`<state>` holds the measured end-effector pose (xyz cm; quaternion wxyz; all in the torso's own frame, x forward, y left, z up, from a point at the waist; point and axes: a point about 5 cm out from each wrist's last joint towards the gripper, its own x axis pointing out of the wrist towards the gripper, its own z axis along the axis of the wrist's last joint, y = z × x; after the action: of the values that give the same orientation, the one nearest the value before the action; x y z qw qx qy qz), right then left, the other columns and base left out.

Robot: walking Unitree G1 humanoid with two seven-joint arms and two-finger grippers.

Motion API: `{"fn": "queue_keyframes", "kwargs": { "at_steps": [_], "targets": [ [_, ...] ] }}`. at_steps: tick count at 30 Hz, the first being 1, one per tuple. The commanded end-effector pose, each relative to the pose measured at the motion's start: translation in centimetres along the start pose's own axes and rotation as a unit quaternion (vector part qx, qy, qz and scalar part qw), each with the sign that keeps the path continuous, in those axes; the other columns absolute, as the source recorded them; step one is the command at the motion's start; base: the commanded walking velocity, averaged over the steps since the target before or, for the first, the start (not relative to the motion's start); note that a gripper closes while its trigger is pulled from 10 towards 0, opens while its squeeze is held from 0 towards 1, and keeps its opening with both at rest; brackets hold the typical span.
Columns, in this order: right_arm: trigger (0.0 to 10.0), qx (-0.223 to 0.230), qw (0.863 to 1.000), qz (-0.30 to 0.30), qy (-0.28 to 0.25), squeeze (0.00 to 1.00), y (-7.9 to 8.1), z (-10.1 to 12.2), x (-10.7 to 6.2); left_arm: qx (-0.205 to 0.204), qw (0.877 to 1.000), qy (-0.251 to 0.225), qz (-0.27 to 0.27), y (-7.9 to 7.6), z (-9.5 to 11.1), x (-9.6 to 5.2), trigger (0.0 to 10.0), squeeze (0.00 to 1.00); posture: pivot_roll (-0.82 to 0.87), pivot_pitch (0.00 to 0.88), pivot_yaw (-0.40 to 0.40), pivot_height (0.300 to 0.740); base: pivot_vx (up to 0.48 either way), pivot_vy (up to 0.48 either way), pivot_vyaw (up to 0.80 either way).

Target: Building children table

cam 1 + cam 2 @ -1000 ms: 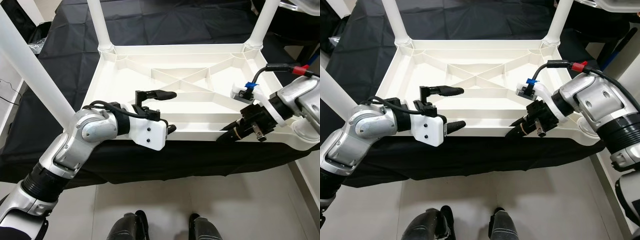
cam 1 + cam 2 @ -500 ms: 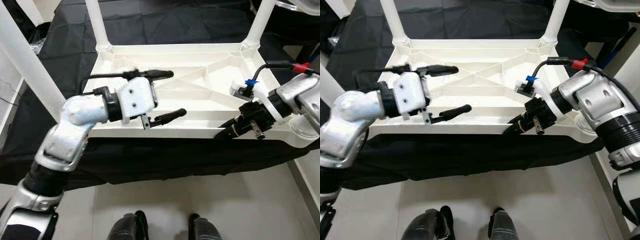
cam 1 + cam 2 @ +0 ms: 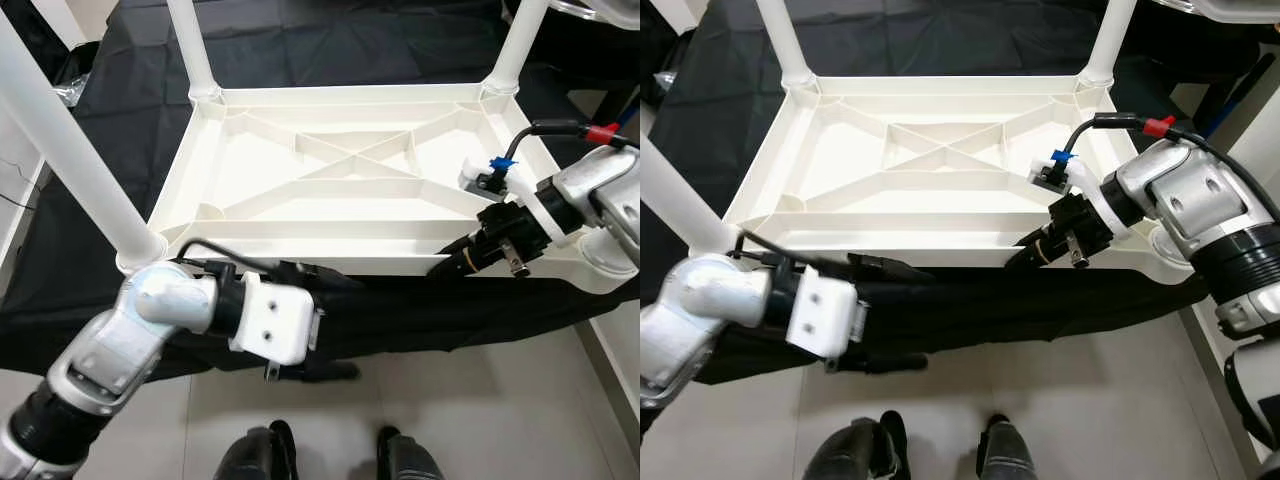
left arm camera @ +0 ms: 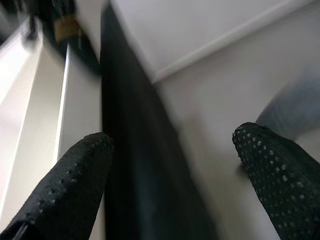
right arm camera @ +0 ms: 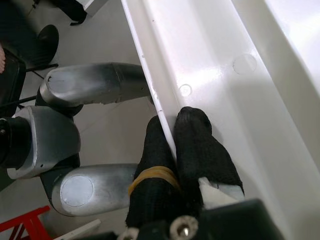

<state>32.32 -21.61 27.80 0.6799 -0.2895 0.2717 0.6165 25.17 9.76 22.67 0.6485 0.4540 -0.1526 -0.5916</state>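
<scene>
A white moulded-plastic children's table (image 3: 340, 200) is seen lying upside down on a surface draped in black cloth (image 3: 110, 110), its ribbed underside facing up and its round white legs (image 3: 70, 140) pointing upward from the corners. It appears to have been placed this way so that the legs can be seated in the corner sockets from above.

The right gripper (image 3: 455, 265) is set at the near rim of the tabletop, close to the right front corner. In the right wrist view its two black fingers (image 5: 200, 145) are pinched on the thin white edge, one each side, so the jaws are clenched on the rim, probably to steady or shift the table.

The left gripper (image 3: 320, 330) is held at about the height of the near rim, just in front of it and of the hanging cloth, above the pale floor (image 3: 470, 390). Its jaws are spread apart and nothing is held between them.

No brand, label or readable writing can be made out anywhere.
</scene>
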Motion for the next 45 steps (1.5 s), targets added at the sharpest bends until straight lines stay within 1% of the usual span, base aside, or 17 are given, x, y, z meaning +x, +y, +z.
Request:
{"fn": "queue_keyframes", "kwargs": {
  "at_steps": [1, 5, 6, 8, 11, 13, 24, 29, 31, 33, 35, 37, 40, 42, 43, 44, 45],
  "targets": [
    [0.0, -0.021, 0.999, 0.018, -0.024, 0.00, 0.3, 1.1, -0.4, 0.029, 0.999, 0.015, -0.006, -0.4, -0.3, 0.5, 10.0, 0.00, -0.03, 0.280, 0.029, 0.740, 0.000, 0.000, 0.00],
    [0.0, -0.021, 0.999, 0.020, -0.027, 0.00, 0.4, 1.2, -0.4, 0.040, 0.999, 0.035, -0.004, -0.9, -0.6, 1.1, 10.0, 0.00, -0.03, 0.282, 0.031, 0.740, 0.000, 0.000, 0.00],
    [0.0, -0.020, 0.999, 0.021, -0.028, 0.00, 0.4, 1.2, -0.3, 0.057, 0.997, 0.046, 0.027, -0.7, -0.8, 1.7, 10.0, 0.00, -0.03, 0.282, 0.031, 0.740, 0.000, 0.000, 0.00],
    [0.0, -0.020, 0.999, 0.022, -0.029, 0.00, 0.4, 1.2, -0.3, 0.062, 0.996, 0.050, 0.040, -0.5, -0.9, 1.8, 10.0, 0.00, -0.03, 0.282, 0.031, 0.740, 0.000, 0.000, 0.00],
    [0.0, -0.020, 0.999, 0.022, -0.029, 0.00, 0.5, 1.2, -0.4, 0.065, 0.995, 0.047, 0.057, -0.3, -0.7, 2.0, 10.0, 0.00, -0.03, 0.282, 0.031, 0.740, 0.000, 0.000, 0.00],
    [0.0, -0.019, 0.999, 0.021, -0.029, 0.00, 0.5, 1.2, -0.4, 0.074, 0.993, 0.030, 0.089, 0.3, -0.2, 2.2, 10.0, 0.00, -0.03, 0.281, 0.030, 0.740, 0.000, 0.000, 0.00],
    [0.0, -0.018, 0.999, 0.019, -0.030, 0.00, 0.4, 1.2, -0.5, 0.096, 0.985, 0.016, 0.141, 0.8, 0.5, 2.0, 10.0, 0.00, -0.03, 0.282, 0.030, 0.740, 0.000, 0.000, 0.00],
    [0.0, -0.017, 0.999, 0.018, -0.035, 0.00, 0.4, 1.4, -0.7, 0.121, 0.977, 0.052, 0.165, 0.5, -0.3, 1.9, 10.0, 0.00, -0.03, 0.285, 0.028, 0.740, 0.000, 0.000, 0.00],
    [0.0, -0.017, 0.999, 0.017, -0.040, 0.00, 0.4, 1.6, -0.9, 0.160, 0.965, 0.095, 0.187, 0.4, -1.2, 1.9, 10.0, 0.00, -0.03, 0.284, 0.026, 0.740, 0.000, 0.000, 0.00],
    [0.0, -0.018, 0.999, 0.016, -0.044, 0.00, 0.3, 1.7, -0.9, 0.183, 0.957, 0.129, 0.186, -0.1, -2.2, 1.9, 10.0, 0.00, -0.03, 0.282, 0.024, 0.740, 0.000, 0.000, 0.00],
    [0.0, -0.018, 0.999, 0.016, -0.044, 0.00, 0.3, 1.7, -0.9, 0.183, 0.957, 0.129, 0.186, -0.1, -2.2, 1.9, 10.0, 0.00, -0.03, 0.282, 0.024, 0.740, 0.000, 0.000, 0.00],
    [0.0, -0.019, 0.999, 0.015, -0.046, 0.00, 0.3, 1.8, -1.0, 0.200, 0.950, 0.158, 0.182, -0.6, -3.0, 1.9, 10.0, 0.00, -0.03, 0.282, 0.023, 0.740, 0.000, 0.000, 0.00],
    [0.0, -0.019, 0.999, 0.015, -0.047, 0.00, 0.3, 1.9, -1.0, 0.208, 0.946, 0.172, 0.183, -0.8, -3.4, 1.8, 10.0, 0.00, -0.03, 0.282, 0.023, 0.740, 0.000, 0.000, 0.00],
    [0.0, -0.019, 0.998, 0.015, -0.051, 0.00, 0.3, 1.9, -1.0, 0.218, 0.932, 0.202, 0.208, -0.5, -4.2, 1.4, 10.0, 0.00, -0.03, 0.281, 0.023, 0.740, 0.000, 0.000, 0.00],
    [0.0, -0.019, 0.998, 0.015, -0.051, 0.00, 0.3, 1.9, -1.0, 0.218, 0.932, 0.202, 0.208, -0.5, -4.2, 1.4, 10.0, 0.00, -0.03, 0.281, 0.023, 0.740, 0.000, 0.000, 0.00],
    [0.0, -0.019, 0.998, 0.015, -0.052, 0.00, 0.3, 1.9, -1.0, 0.217, 0.926, 0.214, 0.224, -0.2, -4.4, 1.2, 0.0, 0.00, -0.03, 0.282, 0.024, 0.740, 0.000, 0.000, 0.00],
    [0.0, -0.019, 0.998, 0.015, -0.052, 0.00, 0.3, 1.9, -1.0, 0.217, 0.926, 0.214, 0.224, -0.2, -4.4, 1.2, 0.0, 0.00, -0.03, 0.282, 0.024, 0.740, 0.000, 0.000, 0.00]
  ]
}}
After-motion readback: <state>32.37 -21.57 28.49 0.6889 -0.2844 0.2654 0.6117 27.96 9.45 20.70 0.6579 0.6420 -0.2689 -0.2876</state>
